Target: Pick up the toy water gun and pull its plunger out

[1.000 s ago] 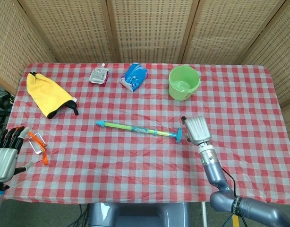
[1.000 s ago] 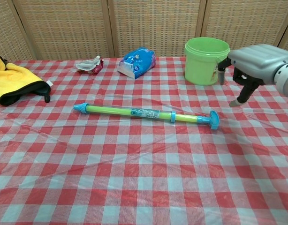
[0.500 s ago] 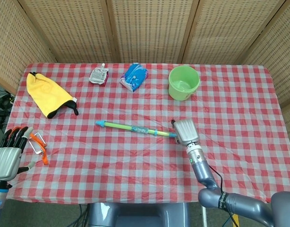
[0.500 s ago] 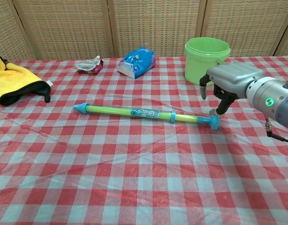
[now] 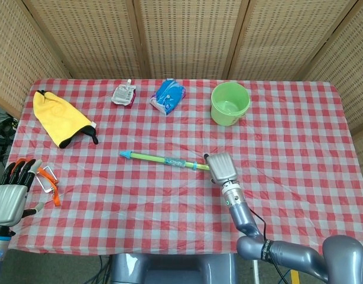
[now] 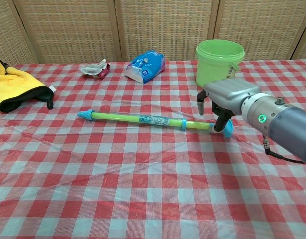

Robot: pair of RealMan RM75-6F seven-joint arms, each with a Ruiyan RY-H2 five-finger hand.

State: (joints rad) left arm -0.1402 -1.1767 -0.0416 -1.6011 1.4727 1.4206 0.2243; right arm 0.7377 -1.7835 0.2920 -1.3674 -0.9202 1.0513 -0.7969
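Head view shows woven cane screens (image 5: pixel 187 35) behind a desk (image 5: pixel 300 136) in red-and-white checked cloth; taking the green bucket (image 5: pixel 230 103) as landmark, the yellow cloth (image 5: pixel 58 118) lies far to its left and the toy water gun (image 5: pixel 164 160) flat on the desk in front of it. Since a second ago the right hand (image 5: pixel 220 167) has slid leftward from beside the gun's handle to over it, fingers (image 6: pixel 221 121) curled down around the plunger end without clearly gripping. The left hand (image 5: pixel 11 192), fingers spread and empty, stays at the desk's far-left edge beside an orange strap with a silver frame.
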